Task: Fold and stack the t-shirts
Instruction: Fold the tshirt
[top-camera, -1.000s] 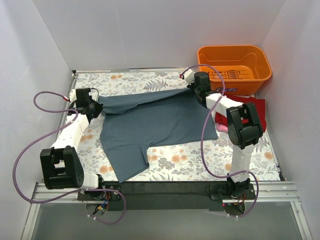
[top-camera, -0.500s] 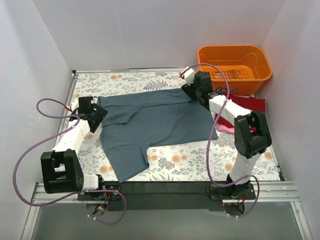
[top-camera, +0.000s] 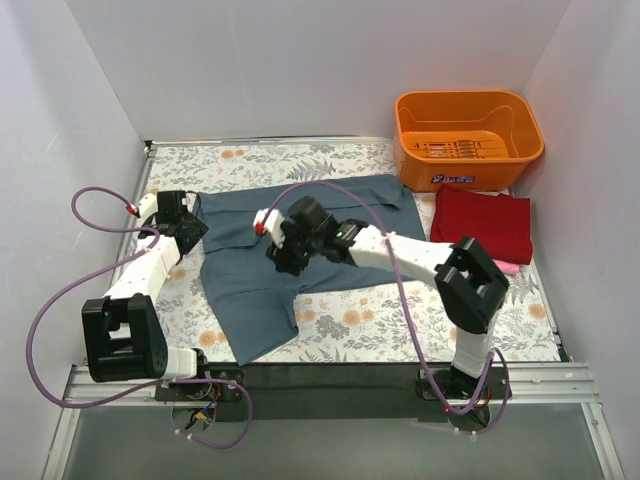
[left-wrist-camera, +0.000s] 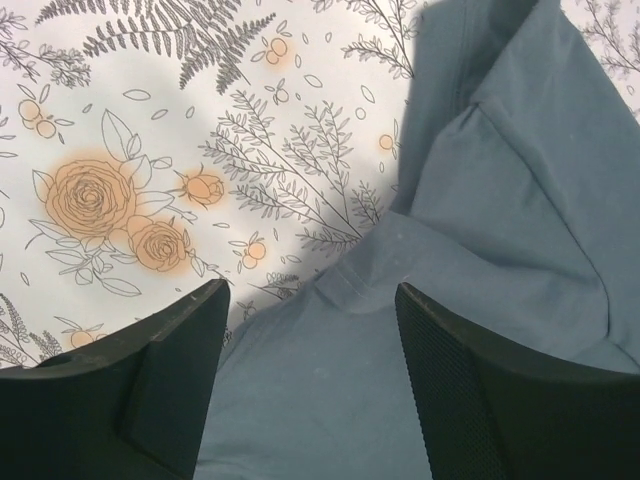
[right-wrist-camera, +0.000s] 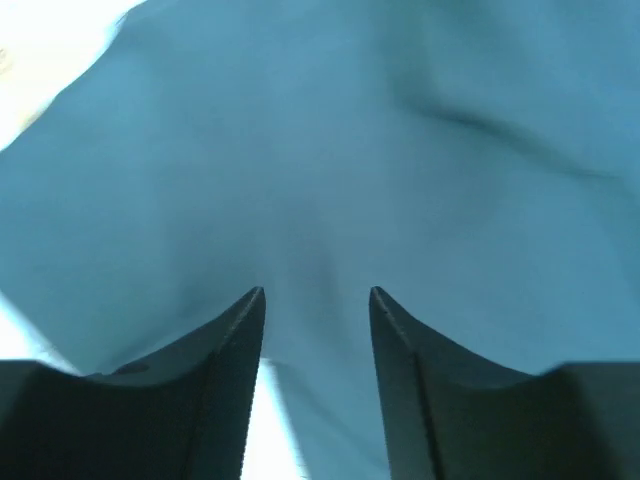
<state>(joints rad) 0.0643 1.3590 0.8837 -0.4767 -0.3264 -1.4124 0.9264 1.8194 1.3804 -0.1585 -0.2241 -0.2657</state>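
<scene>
- Two shirts look done from the top: the red shirt (top-camera: 480, 222) lies folded beside the basket (top-camera: 480, 172), with a pink shirt (top-camera: 507, 267) peeking out beneath it. The grey shirt (top-camera: 245, 290) lies loosely spread on the desk (top-camera: 400, 310). Folding and stacking it remain for you.
- Same view: your left arm (top-camera: 150, 265) reaches that shirt's left edge. Your right arm (top-camera: 400, 250) stretches across to its middle, wrist tipped down.
- Left wrist: jaws spread over the shirt's edge and bare desk, holding nothing.
- Right wrist: jaws apart, close above grey cloth, nothing pinched between them.
</scene>
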